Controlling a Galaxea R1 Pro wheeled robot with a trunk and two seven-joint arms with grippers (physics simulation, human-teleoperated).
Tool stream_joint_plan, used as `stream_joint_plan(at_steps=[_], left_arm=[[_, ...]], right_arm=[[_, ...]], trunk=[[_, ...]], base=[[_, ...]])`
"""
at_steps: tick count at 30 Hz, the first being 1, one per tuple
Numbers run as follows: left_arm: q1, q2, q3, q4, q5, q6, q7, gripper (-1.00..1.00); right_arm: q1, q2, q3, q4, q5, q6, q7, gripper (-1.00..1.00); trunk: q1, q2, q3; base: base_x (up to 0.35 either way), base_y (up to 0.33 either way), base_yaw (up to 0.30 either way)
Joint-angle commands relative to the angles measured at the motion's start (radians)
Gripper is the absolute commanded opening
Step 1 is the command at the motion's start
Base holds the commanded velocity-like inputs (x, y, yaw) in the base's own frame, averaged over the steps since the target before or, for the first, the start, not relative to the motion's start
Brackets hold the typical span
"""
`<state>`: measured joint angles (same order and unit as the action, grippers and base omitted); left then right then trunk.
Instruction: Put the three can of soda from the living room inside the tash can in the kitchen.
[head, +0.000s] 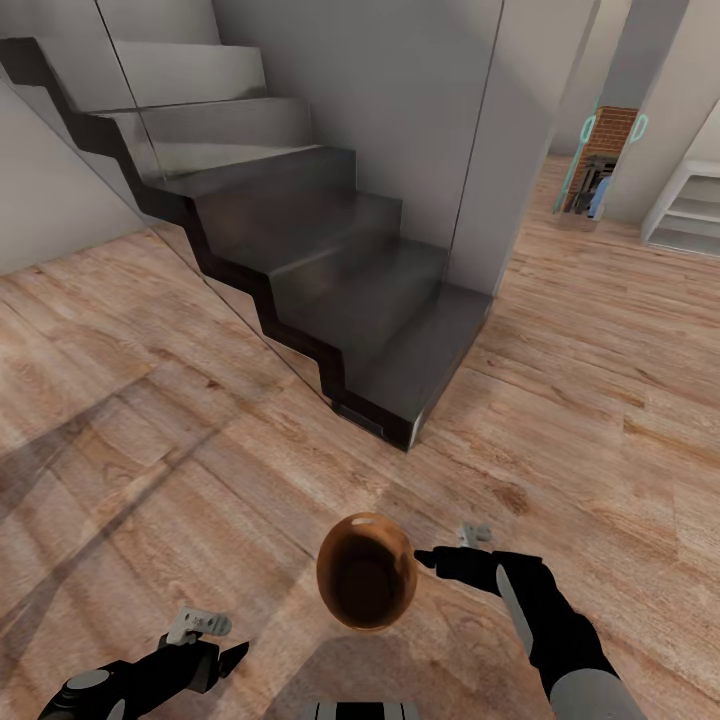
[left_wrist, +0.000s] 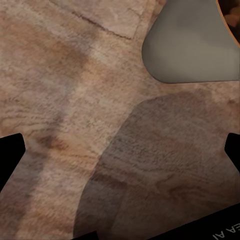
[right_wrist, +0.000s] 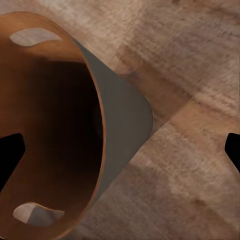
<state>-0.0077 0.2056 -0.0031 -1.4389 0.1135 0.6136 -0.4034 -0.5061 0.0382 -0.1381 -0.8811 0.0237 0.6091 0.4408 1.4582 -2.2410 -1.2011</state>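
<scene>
The bin (head: 366, 572) sits at lower centre of the head view, its mouth facing up, the right gripper (head: 432, 556) open at its rim; the left gripper (head: 232, 655) hangs spread and empty, farther off.

black arms, grey joint caps, pale brackets near wrists

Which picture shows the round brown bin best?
The head view: the whole round copper-brown bin stands beside the right gripper. The right wrist view shows its dark inside up close; the left wrist view catches an edge.
</scene>
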Motion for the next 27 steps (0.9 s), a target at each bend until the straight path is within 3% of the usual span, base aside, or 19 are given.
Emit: stream_joint_plan(at_steps=[1, 8, 11, 19, 24, 27], left_arm=[[0.0, 0.0, 0.0, 0.0, 0.0, 0.0, 0.0, 1.0], [0.0, 0.0, 0.0, 0.0, 0.0, 0.0, 0.0, 1.0], [0.0, 0.0, 0.0, 0.0, 0.0, 0.0, 0.0, 1.0], [0.0, 0.0, 0.0, 0.0, 0.0, 0.0, 0.0, 1.0], [0.0, 0.0, 0.0, 0.0, 0.0, 0.0, 0.0, 1.0], [0.0, 0.0, 0.0, -0.001, 0.0, 0.0, 0.0, 1.0]], right_arm=[[-0.004, 0.0, 0.0, 0.007, 0.0, -0.002, 0.0, 1.0], [-0.039, 0.001, 0.0, 0.087, 0.001, -0.029, -0.002, 1.0], [-0.083, 0.003, 0.0, 0.213, 0.001, -0.095, -0.003, 1.0], [-0.126, 0.009, 0.0, 0.331, 0.002, -0.155, -0.011, 1.0], [-0.134, 0.046, 0.0, 0.397, 0.039, -0.201, -0.048, 1.0], [-0.159, 0.078, 0.0, 0.49, 0.068, -0.26, -0.079, 1.0]], trunk=[[0.0, 0.0, 0.0], [0.0, 0.0, 0.0], [0.0, 0.0, 0.0], [0.0, 0.0, 0.0], [0.0, 0.0, 0.0], [0.0, 0.0, 0.0]], base=[[0.0, 0.0, 0.0], [0.0, 0.0, 0.0], [0.0, 0.0, 0.0], [0.0, 0.0, 0.0], [0.0, 0.0, 0.0], [0.0, 0.0, 0.0]])
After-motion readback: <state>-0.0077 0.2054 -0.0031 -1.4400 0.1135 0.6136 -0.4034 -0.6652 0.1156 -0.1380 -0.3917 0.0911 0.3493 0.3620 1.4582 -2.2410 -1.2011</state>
